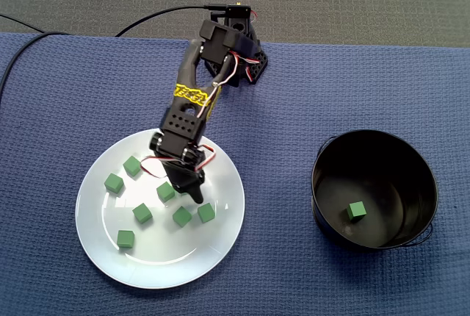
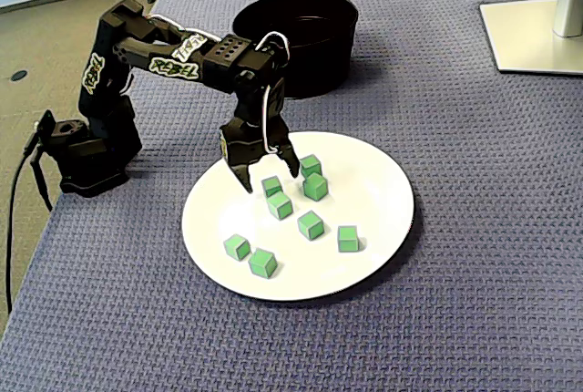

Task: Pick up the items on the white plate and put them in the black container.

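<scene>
The gripper [image 2: 271, 177], wide open and empty, straddles a green cube [image 2: 271, 186]. The neighbour [image 2: 280, 206] at six o'clock could jam a closing jaw.

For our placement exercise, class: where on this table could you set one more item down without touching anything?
Free: the blue cloth between the round white plate and the black round container, and the plate's bare edge nearest that container. Crowded: the plate's middle, where small green cubes cluster under the open black gripper.
</scene>
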Controlling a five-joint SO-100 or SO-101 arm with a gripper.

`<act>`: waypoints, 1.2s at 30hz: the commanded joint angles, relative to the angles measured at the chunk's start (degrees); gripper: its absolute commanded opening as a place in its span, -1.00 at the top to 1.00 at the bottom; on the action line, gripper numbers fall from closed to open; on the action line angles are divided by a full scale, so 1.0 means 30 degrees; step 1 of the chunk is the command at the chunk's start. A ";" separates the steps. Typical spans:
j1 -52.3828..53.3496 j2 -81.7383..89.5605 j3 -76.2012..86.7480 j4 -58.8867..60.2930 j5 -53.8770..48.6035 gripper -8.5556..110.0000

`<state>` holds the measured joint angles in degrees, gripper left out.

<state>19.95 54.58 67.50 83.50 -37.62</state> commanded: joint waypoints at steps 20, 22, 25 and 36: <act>0.0264 0.0410 -0.0176 -0.0674 -0.0410 0.77; 0.0322 0.0410 -0.0293 -0.0498 -0.0498 0.85; 0.0498 0.0439 -0.0381 -0.0410 -0.0557 0.86; 0.0527 0.2344 -0.1025 0.1494 -0.0234 0.86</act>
<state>21.45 54.49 66.88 84.90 -38.67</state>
